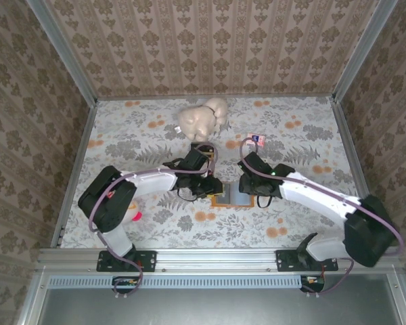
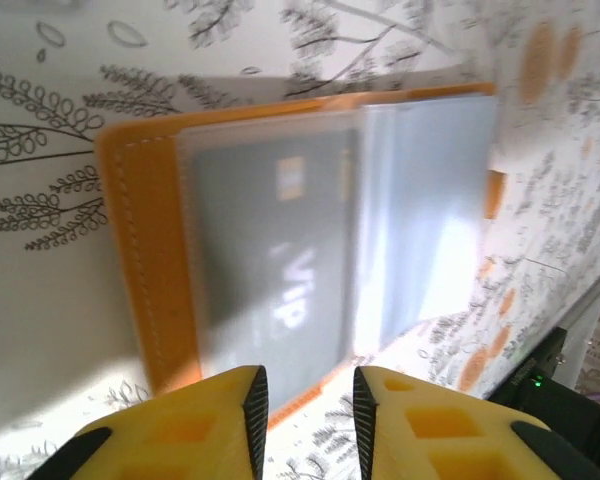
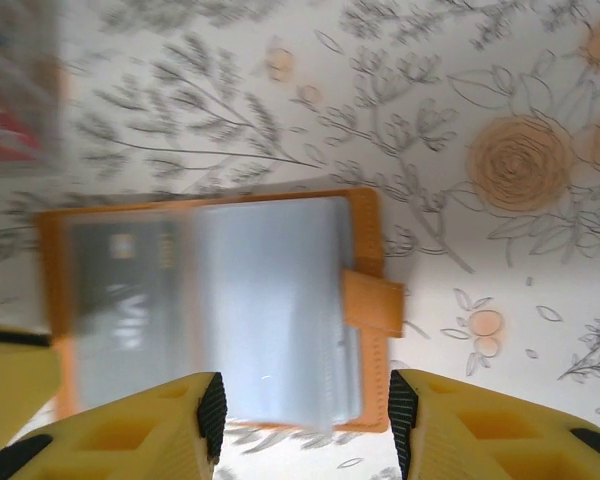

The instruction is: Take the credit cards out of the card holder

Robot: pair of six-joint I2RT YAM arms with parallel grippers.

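Small tan-orange folding card holder [image 3: 366, 235], laid open with a card sleeved inside.
The card holder is spread flat on the floral-print tabletop [image 3: 480, 80], inner side turned up. Grey-blue translucent pockets are seen across both halves, and a short orange closure tab [image 3: 372, 303] is seen projecting from one edge. A thin grey rectangular card [image 2: 275, 250] with pale "VIP" lettering is held within one pocket.

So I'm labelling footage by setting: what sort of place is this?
Probably a staged robot test cell, not a home: patterned panel walls in a metal frame, a floral-covered table, left arm and right arm bolted to a rail.
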